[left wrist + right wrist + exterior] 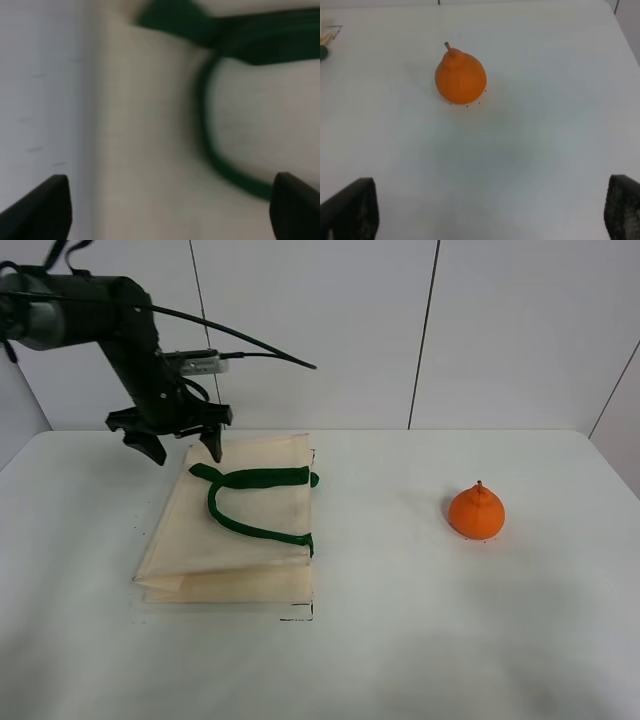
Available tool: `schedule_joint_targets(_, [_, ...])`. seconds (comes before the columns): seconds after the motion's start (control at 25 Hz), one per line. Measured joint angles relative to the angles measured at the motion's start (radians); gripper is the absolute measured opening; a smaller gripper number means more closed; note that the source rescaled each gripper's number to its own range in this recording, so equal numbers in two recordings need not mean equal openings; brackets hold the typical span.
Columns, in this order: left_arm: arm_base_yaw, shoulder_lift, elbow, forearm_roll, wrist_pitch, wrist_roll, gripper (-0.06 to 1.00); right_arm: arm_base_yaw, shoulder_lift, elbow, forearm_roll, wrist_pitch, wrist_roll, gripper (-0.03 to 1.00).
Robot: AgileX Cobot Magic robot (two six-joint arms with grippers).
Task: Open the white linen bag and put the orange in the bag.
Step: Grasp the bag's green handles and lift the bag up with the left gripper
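The white linen bag lies flat on the left half of the worktop, closed, its layers stacked. Its long axis seems to run from the far edge toward the near one. The edge with the green tabs, judged to be the mouth, faces right toward the orange, which sits well apart with its stem up. The green handle loops back over the top panel.

The left tool hangs just above the bag's far left corner, jaws spread wide and holding nothing. The right tool is likewise wide open and empty, looking down at the orange.

The cloth looks light and limp, so it will probably sag and slide; the handle or top layer near the mouth seems the best hold. The orange looks firm, round and liable to roll, so grip it across its widest part
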Motion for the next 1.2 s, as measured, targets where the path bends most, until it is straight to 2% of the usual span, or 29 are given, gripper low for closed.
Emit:
schedule_joint_targets(0.16, [-0.055,0.075,-0.019,0.008,-0.01,-0.055,1.0,0.0,0.0,0.0,0.0,0.0,0.0,1.0])
schedule_joint_targets(0.44, [-0.056,0.177,-0.02,0.046,-0.059,-0.081,1.0,0.0,0.0,0.0,0.0,0.0,0.0,1.0])
schedule_joint_targets(1.04, [-0.047,0.263,-0.024,0.048,-0.111,-0.083,0.99,0.0,0.0,0.0,0.0,0.0,0.0,1.0])
schedule_joint_targets(1.12, [-0.047,0.263,-0.024,0.048,-0.11,-0.083,0.94,0.0,0.0,0.0,0.0,0.0,0.0,1.0])
schedule_joint_targets(1.2, [-0.047,0.263,-0.024,0.048,-0.108,-0.083,0.79,0.0,0.0,0.0,0.0,0.0,0.0,1.0])
